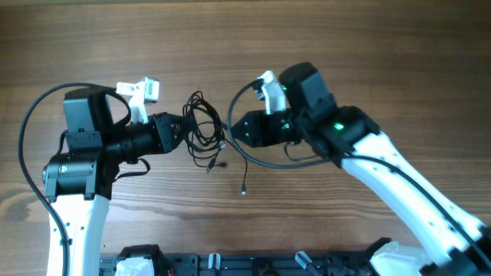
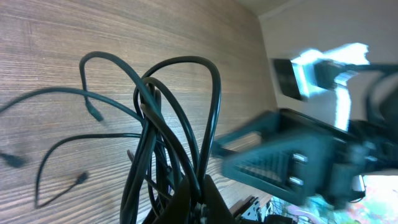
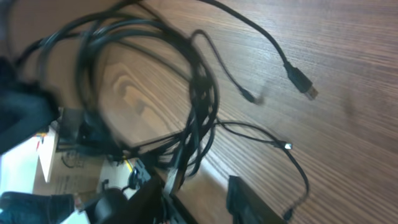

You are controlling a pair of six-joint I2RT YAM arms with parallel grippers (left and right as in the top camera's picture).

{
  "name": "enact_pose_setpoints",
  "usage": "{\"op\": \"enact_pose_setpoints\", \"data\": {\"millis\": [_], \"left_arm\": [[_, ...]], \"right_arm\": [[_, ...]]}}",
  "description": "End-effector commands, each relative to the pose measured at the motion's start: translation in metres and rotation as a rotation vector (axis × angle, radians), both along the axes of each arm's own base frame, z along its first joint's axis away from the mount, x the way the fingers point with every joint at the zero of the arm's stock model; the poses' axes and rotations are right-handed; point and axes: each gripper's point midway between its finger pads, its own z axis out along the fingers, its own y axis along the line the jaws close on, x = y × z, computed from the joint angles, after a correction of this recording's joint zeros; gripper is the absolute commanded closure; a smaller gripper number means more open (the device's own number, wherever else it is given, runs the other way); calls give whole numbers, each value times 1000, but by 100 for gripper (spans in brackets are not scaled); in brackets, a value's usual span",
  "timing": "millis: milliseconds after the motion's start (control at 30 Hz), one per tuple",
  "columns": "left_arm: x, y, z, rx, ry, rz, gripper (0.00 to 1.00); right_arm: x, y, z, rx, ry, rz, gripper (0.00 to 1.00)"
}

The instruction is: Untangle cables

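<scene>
The cables (image 1: pixel 204 124) are a tangled bundle of thin black cords, held up off the wooden table between my two grippers. My left gripper (image 1: pixel 186 130) is shut on the bundle's left side; in the left wrist view its fingers (image 2: pixel 200 200) pinch several strands of the cables (image 2: pixel 155 124). My right gripper (image 1: pixel 233 130) is open at the bundle's right side. In the right wrist view its fingers (image 3: pixel 199 199) stand apart, with the cables (image 3: pixel 199 106) and a plug end just beside the left finger. Loose ends hang down toward the table (image 1: pixel 244 188).
A silver-tipped USB plug (image 3: pixel 302 82) and small plug ends (image 3: pixel 287 146) hang above the wood. The thicker black robot cable (image 1: pixel 268 161) loops under the right arm. A black rail (image 1: pixel 230 264) runs along the table's near edge.
</scene>
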Motion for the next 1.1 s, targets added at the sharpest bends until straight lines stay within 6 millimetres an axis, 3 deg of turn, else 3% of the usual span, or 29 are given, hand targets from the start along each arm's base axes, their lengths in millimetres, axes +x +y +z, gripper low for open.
{"op": "enact_pose_setpoints", "data": {"millis": [0,167,333,533,600,667,733,800,867,967,1067], "left_arm": [[-1,-2,11,-23,-20,-9,96],[-7,-12,14,-52,-17,-54,96],[-12,-23,15,-63,-1,-86,96],[-12,-26,15,-60,-7,-94,96],[-11,-26,17,-66,-10,-89,96],[-9,-27,20,-81,-15,-87,96],[-8,-29,24,-102,-18,-89,96],[-10,-32,31,-125,-41,-111,96],[-10,-28,36,-122,-61,-98,96],[-8,-10,44,-101,-108,-21,96],[-3,17,48,-58,-143,97,96]], "right_arm": [[6,25,-23,5,46,26,66],[30,36,-43,0,63,-69,66],[42,42,-56,2,86,-115,67],[33,57,-13,179,23,36,68],[32,58,-8,195,12,57,67],[31,57,-22,147,40,30,67],[32,54,-49,57,85,-31,68],[39,30,-96,-121,204,-234,85],[47,-4,-126,-268,265,-399,87],[58,-53,-142,-398,274,-481,90],[60,-71,-141,-384,283,-383,96]]}}
